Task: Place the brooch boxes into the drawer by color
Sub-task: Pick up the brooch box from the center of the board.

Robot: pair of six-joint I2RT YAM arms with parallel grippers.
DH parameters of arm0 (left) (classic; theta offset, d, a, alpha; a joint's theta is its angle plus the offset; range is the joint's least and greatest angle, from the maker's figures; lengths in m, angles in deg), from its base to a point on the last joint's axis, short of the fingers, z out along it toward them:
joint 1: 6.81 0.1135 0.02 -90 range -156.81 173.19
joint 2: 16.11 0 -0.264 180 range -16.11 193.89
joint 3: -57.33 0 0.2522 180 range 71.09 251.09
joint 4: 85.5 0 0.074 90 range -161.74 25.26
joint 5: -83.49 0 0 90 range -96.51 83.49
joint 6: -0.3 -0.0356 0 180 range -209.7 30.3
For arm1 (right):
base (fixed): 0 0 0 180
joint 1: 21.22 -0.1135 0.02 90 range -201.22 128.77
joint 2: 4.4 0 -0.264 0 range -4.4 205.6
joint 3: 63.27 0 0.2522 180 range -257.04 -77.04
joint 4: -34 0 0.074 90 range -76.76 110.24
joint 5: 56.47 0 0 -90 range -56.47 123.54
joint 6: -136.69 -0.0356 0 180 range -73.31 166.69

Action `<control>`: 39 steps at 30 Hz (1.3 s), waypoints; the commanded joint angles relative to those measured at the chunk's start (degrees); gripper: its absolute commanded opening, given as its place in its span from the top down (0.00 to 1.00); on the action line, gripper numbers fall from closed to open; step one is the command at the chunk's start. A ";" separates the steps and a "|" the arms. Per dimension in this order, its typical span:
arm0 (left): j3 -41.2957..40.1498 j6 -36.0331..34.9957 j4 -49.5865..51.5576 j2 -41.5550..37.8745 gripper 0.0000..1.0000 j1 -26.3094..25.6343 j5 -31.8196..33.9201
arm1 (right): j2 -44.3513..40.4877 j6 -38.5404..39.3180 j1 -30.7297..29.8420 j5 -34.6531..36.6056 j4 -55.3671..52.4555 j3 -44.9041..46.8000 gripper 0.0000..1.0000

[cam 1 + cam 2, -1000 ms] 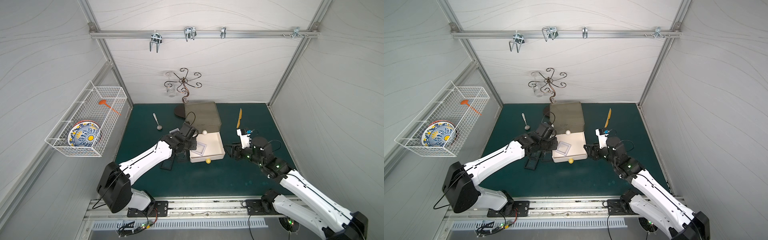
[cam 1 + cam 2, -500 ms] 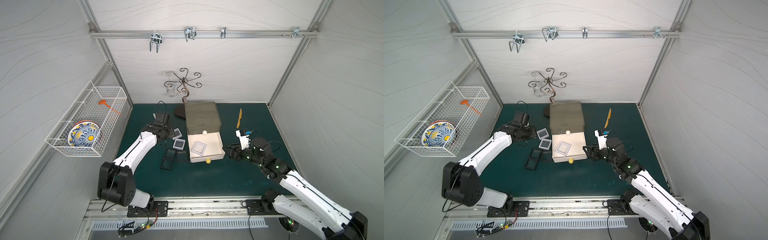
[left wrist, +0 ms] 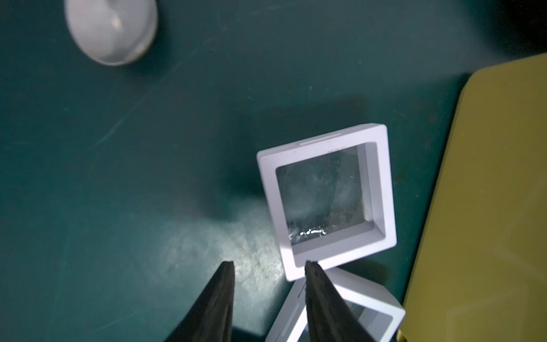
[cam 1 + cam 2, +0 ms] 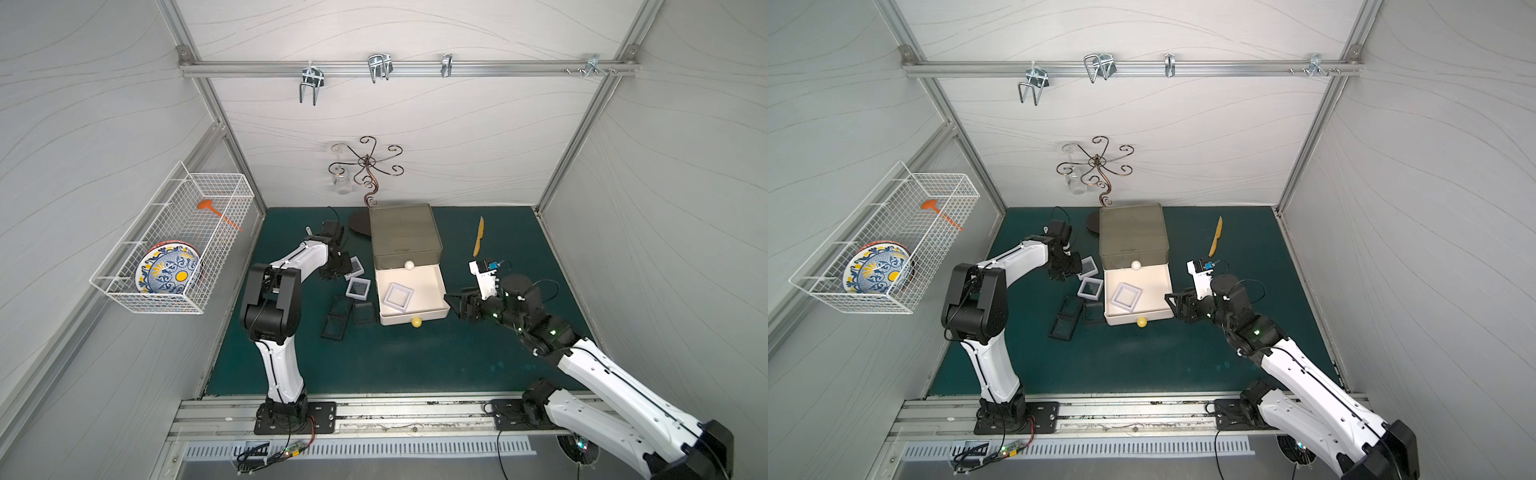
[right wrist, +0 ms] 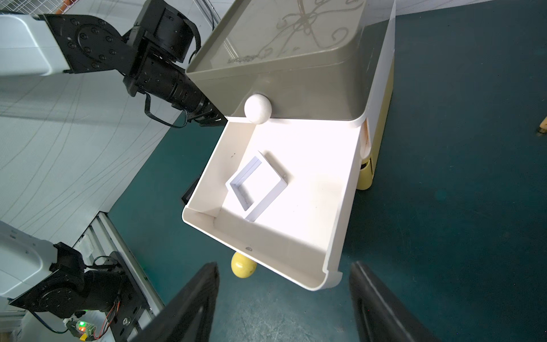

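I have one white brooch box [image 4: 399, 297] in the pulled-out white drawer [image 4: 430, 282], while two white boxes [image 4: 358, 288] and the black boxes [image 4: 337, 319] lie on the mat [image 4: 374, 365] beside it, and my left gripper [image 3: 269, 263] and right gripper [image 4: 456, 306] are both parted and empty.

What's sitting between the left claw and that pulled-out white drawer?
A white-rimmed brooch box and a second white box beside it, as both top views show.

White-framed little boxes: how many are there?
3. One white box lies in the open white drawer; a second box lies on the mat beside it; a third box sits by the left gripper. Closed tiers may hide more.
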 commanded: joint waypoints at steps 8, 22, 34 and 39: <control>5.20 0.39 -2.22 4.76 0.73 0.02 -1.85 | 1.51 2.03 0.30 -0.28 -1.61 -2.53 0.26; 3.94 -0.62 -1.80 6.06 0.84 0.17 -1.23 | 2.38 2.28 0.29 -0.31 -1.55 -2.10 0.25; 3.50 -1.00 -1.74 5.60 1.00 0.25 -0.86 | 1.61 1.88 0.30 0.10 -1.55 -1.53 0.25; 2.05 -0.92 -2.31 1.62 1.00 0.31 0.49 | 1.42 1.80 0.29 0.17 -1.54 -1.57 0.25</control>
